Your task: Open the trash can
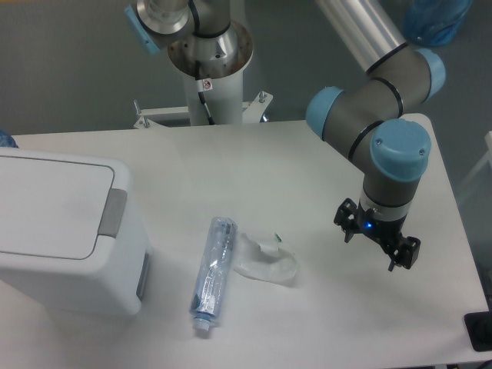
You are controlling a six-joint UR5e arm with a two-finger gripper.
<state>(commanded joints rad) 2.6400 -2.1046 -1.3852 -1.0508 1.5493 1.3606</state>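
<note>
Trash can (58, 231): large white boxy bin with rounded corners, standing at the left edge of the bench (307, 177), partly cut off by the frame. Flat white lid lies down, closed. One grey push tab (113, 212) sits at the lid's right edge; a second grey tab (143, 274) shows lower on the right side wall.

Plastic bottle (213, 274): clear, bluish, lying on its side just right of the trash can, not touching it, cap end toward the near edge of the bench.

Clear plastic wrapper (265, 260): crumpled, flat on the bench, just beside the bottle's right flank; whether the two touch cannot be told.

Arm: grey segments with light blue joint caps, reaching in from the upper right; its white base column (211, 81) stands behind the far edge of the bench.

Hand (377, 238): black, two-fingered, pointing downward over the right part of the bench, well apart from the trash can, bottle and wrapper. It holds nothing; the fingers stand spread apart.
</note>
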